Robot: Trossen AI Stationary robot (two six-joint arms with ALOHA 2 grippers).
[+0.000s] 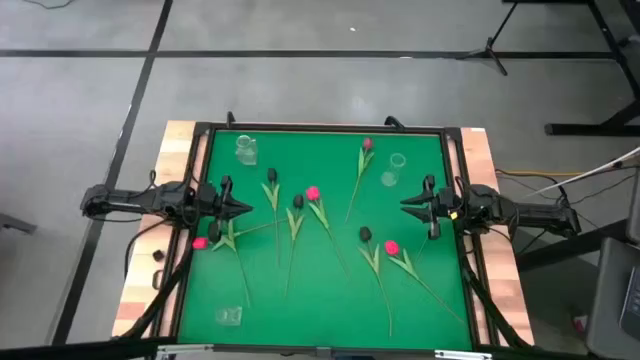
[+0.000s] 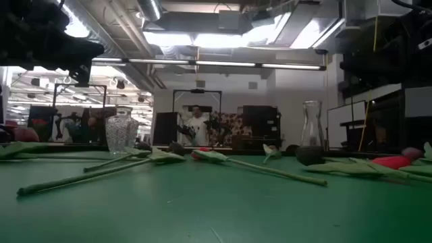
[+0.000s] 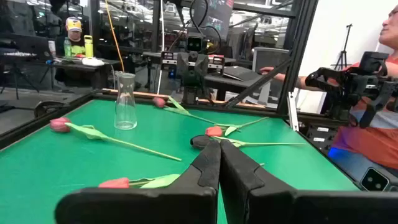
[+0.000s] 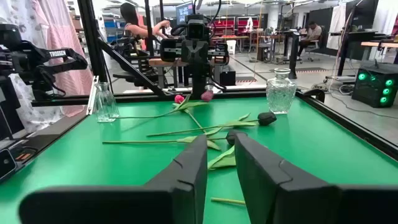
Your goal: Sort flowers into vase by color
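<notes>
Several flowers lie flat on the green mat, their thin stems and leaves resting on it. Pink heads show at the far right, in the middle, near right and at the left; dark heads lie between them. A cut-glass vase stands far left, a clear flask far right, and another clear vase near left. My left gripper hovers shut at the mat's left side. My right gripper hovers at the right, open by a narrow gap with nothing in it.
A raised dark frame borders the mat, with wooden table showing outside it. People and workbenches show in the room beyond the table. The mat's near middle strip between the stems is bare.
</notes>
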